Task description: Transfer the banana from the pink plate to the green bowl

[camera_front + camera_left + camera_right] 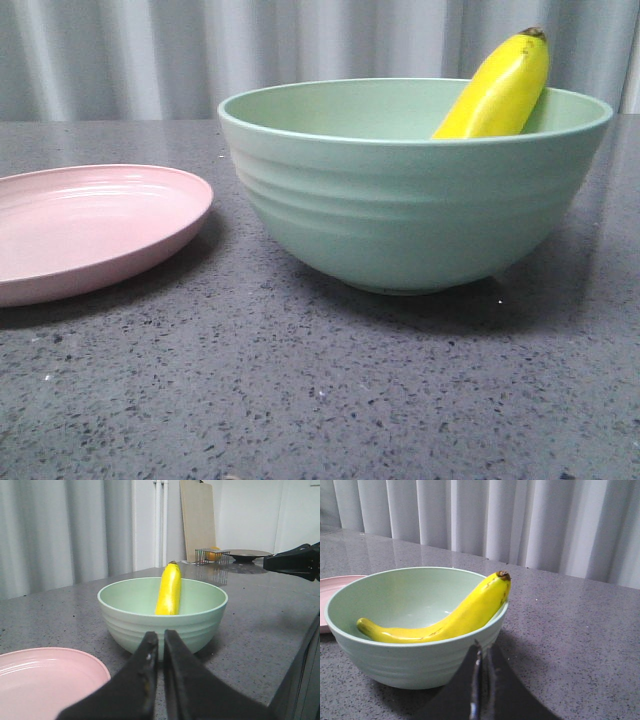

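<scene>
Resting inside the green bowl (415, 190), the banana (497, 90) lies with its lower end down on the bowl's floor and its dark-tipped upper end propped against the rim, poking above it; right wrist view shows the full curve, body following the inner wall, which is why it sits tilted rather than flat: it is a little too long and bent to settle wholly in the bottom. Pink plate (95, 228) sits bare on the grey speckled table (330, 390), just beside the bowl on the robot's left, rims near but apart. Nothing on the plate, so by my reading the transfer itself is done and only clearing away would remain. Left gripper (161, 640): fingers drawn together with only a thin slit between them, nothing held, hanging low over the table short of the bowl and beside the plate. Right gripper (481, 652): likewise pinched to a narrow line, empty, set near the bowl's outer wall on the side where the banana tip leans. The right arm (295, 562) shows in the left wrist view as a dark shape off to the side, too partial to judge its pose. Neither gripper touches bowl or fruit, as far as these angles show. Banana looks stable; the rim props it.
</scene>
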Robot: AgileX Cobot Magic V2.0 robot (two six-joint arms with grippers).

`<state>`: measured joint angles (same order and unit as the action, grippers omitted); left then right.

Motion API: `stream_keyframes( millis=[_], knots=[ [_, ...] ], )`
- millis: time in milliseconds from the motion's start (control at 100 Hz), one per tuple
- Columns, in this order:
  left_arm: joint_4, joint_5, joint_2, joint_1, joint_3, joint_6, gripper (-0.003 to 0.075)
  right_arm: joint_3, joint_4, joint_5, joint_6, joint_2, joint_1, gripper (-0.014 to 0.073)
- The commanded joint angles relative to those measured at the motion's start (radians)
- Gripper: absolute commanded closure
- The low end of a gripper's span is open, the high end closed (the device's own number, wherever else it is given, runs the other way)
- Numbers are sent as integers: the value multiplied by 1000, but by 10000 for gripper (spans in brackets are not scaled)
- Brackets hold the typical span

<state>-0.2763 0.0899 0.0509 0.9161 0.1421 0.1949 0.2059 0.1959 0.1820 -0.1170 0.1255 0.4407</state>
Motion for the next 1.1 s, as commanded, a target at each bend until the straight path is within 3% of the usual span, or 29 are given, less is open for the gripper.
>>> stream_keyframes(
  millis=[0,200,320,650,860,1090],
  knots=[
    [-2,-77,10,-3,27,-1,741,25,14,-86,12,8,-5,659],
    [131,-147,10,-11,-4,-1,741,25,14,-86,12,8,-5,659],
    [194,-212,10,-71,-44,-1,741,25,14,-86,12,8,-5,659],
    [206,-280,6,-427,-152,-214,741,25,14,-86,12,8,-5,659],
    [227,-178,-31,-606,-152,-214,741,25,14,-86,12,8,-5,659],
    [227,84,-84,-723,-152,-214,741,25,14,-86,12,8,-5,659]
  ],
)
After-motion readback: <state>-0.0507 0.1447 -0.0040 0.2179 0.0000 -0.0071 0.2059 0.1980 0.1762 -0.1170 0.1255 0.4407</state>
